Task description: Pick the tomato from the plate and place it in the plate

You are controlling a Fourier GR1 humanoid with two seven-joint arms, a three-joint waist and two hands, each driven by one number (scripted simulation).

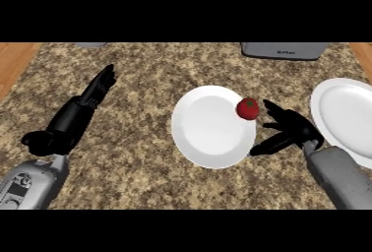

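Head view: tomato on centre plate's right rim. Right hand beside it, fingers spread, grasping nothing. Left hand straight, resting.

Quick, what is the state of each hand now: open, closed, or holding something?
Left hand: open, fingers straight, holding nothing.
Right hand: open, fingers spread beside the tomato, not holding it.

We see a speckled brown stone counter filling most of the view. At its far edge, right of centre, stands a grey appliance, cut off above. A smaller grey object lies far left. Wooden flooring borders both sides.
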